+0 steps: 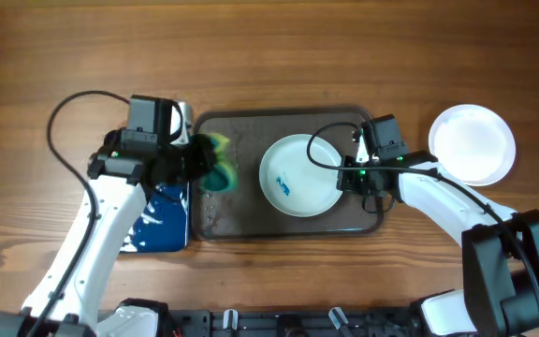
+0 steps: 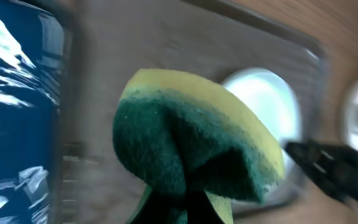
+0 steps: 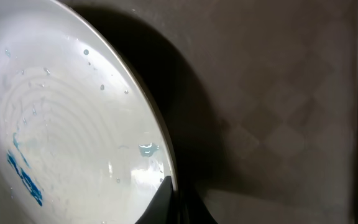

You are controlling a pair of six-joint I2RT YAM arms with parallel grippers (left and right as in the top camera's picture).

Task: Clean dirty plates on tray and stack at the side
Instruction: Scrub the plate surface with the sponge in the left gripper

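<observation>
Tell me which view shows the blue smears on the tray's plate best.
Right wrist: the plate fills the left half of the frame, smears sharp at lower left. Overhead shows it whole but small; left wrist, only a blur behind the sponge.

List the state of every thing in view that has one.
plate on tray: smeared blue, rim gripped.
side plate: on the table, no smears visible.
sponge: folded, held over the tray.
left gripper: shut on sponge.
right gripper: shut on plate on tray.
tray: holds one plate.

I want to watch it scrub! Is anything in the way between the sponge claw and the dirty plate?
Nothing visible. Only bare tray lies between the sponge in the left claw and the plate.
</observation>
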